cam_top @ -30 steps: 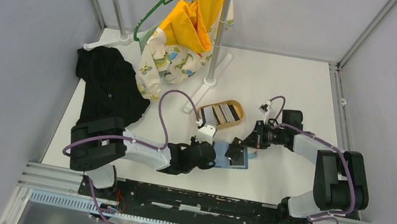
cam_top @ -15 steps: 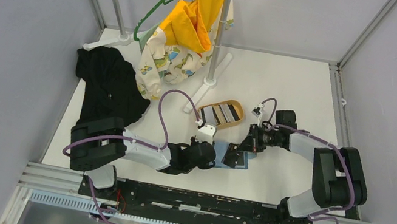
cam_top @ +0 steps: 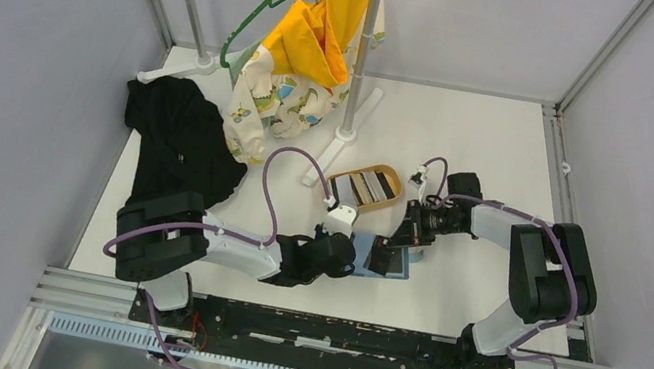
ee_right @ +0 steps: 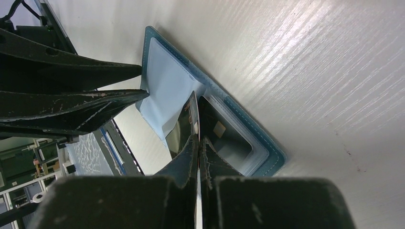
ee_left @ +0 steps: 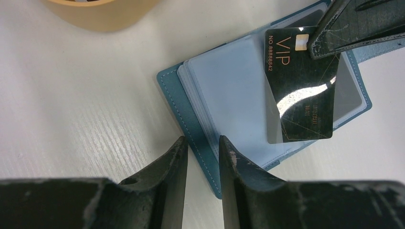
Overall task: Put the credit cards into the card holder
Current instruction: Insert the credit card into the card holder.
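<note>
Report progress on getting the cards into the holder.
Done: the card holder lies open, with the left gripper at its edge. In hand: the right gripper is shut on a black card, tilted over the holder, not yet inserted. Left: seat it, then move the remaining credit cards from the wooden tray.

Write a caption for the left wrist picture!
Right gripper holds a black VIP card over the open blue card holder, left gripper at its edge.

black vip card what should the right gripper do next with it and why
Probably slide it edge-first into the clear pocket: the right gripper is shut on the black VIP card, held tilted over the open card holder and not visibly inserted, with the left gripper at the holder's edge.
</note>
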`<state>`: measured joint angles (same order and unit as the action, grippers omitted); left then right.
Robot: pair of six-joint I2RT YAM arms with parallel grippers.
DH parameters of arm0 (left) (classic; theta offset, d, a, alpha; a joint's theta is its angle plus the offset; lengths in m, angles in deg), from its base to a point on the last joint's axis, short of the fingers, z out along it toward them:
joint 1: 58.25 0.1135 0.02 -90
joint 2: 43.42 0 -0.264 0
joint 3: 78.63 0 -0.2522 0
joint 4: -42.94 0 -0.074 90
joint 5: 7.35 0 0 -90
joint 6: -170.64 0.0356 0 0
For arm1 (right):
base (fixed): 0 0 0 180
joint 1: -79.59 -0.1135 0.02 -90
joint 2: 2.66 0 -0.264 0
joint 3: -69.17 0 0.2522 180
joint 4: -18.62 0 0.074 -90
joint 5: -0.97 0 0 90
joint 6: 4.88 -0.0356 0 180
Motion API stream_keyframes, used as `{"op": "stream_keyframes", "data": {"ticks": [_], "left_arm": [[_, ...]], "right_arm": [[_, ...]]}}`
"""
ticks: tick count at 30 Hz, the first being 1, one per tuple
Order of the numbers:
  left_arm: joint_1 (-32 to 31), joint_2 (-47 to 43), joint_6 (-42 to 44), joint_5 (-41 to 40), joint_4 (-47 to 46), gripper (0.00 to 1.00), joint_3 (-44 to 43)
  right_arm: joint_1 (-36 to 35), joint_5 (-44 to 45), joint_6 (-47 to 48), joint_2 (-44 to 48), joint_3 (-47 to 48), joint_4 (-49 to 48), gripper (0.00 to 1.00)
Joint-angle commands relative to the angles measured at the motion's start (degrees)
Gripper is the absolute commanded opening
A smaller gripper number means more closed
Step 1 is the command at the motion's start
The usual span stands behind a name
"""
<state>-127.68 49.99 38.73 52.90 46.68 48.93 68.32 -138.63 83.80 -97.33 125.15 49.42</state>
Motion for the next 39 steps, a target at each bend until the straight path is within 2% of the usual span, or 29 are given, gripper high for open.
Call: {"op": "stream_keyframes", "data": {"ticks": [1,24,39], "left_arm": [[0.14,1.38,2.79,1.44,-1.03,0.37,-1.73],[0.99,2.42,7.36,3.65,-4.91,0.37,-2.26],[1.29,2.16,8.72,4.01,-5.59,0.37,-2.27]], "right_arm": [[-0.37,4.87,3.23,-1.11,2.60,2.31,0.02],[-2.04,11.97,4.31,-4.03,5.82,5.38,0.11],[-2.10,14.95,5.37,-0.92,3.06,6.22,0.08]]}}
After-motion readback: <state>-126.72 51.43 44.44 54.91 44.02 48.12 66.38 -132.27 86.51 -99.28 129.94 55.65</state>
